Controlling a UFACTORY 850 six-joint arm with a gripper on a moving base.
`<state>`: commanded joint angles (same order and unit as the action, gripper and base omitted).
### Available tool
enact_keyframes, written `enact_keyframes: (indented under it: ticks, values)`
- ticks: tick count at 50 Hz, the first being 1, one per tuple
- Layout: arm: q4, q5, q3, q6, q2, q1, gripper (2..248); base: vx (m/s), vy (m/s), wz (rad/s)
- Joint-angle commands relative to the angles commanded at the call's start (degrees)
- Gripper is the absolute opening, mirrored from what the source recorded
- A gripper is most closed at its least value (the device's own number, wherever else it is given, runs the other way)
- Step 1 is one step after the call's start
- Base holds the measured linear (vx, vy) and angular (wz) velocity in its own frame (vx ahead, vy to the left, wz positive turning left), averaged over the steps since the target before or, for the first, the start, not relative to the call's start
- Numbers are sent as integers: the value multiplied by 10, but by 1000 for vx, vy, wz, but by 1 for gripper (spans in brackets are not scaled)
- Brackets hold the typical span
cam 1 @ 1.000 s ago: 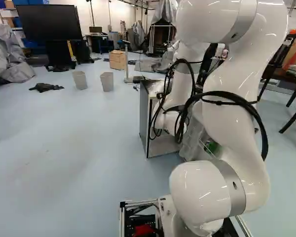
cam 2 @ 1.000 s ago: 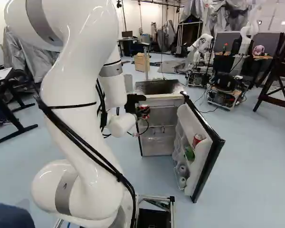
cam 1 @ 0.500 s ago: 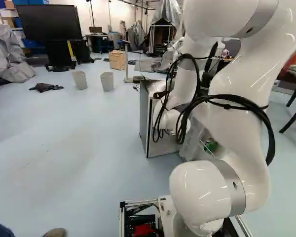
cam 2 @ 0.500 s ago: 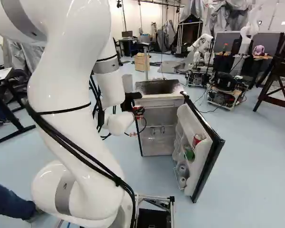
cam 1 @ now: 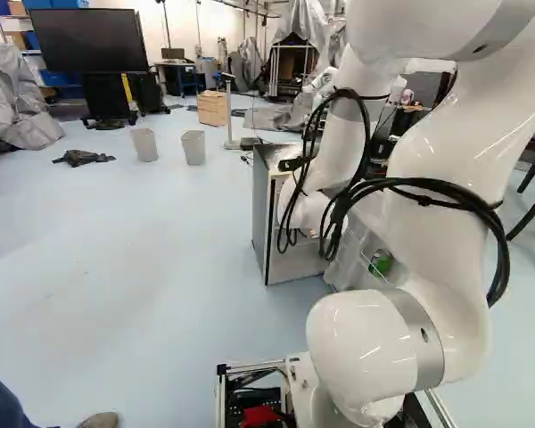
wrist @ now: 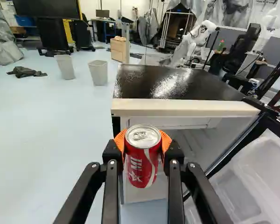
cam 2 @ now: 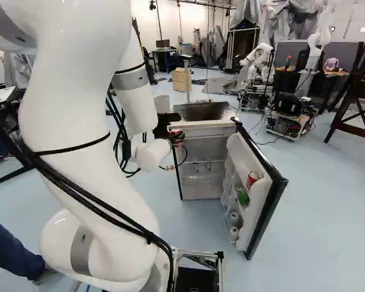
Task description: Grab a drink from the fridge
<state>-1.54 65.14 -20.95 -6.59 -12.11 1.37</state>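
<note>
In the right base view my gripper (cam 2: pixel 165 126) is at the upper left front of the small fridge (cam 2: pixel 202 111), whose door (cam 2: pixel 269 196) stands wide. The wrist view shows the gripper (wrist: pixel 143 145) shut on a red can (wrist: pixel 141 164), with an orange pad on each side. The can is upright, its silver lid uppermost, in front of the fridge opening and below the level of the black top (wrist: pixel 177 84). Another red can (cam 2: pixel 253 179) and a green item (cam 2: pixel 243 196) sit in the door shelves, above pale round things (cam 2: pixel 233 222).
A person's leg (cam 2: pixel 9 249) is near the arm's left side. Two grey bins (cam 1: pixel 144 144) and a wooden cabinet (cam 1: pixel 212 108) stand beyond the fridge's left side. Another robot (cam 2: pixel 255 64) is farther back. The fridge door juts out on the right, towards the base.
My arm has shifted, carrying the gripper and its can slightly up and leftward in the right base view. The base and fridge have stayed put. A person's leg has come into view beside the arm.
</note>
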Motion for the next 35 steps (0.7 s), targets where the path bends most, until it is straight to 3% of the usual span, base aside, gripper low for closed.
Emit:
enact_keyframes:
  ticks: [35]
  values:
    - [0,-7,-21,0,33,19,96,0,0,0]
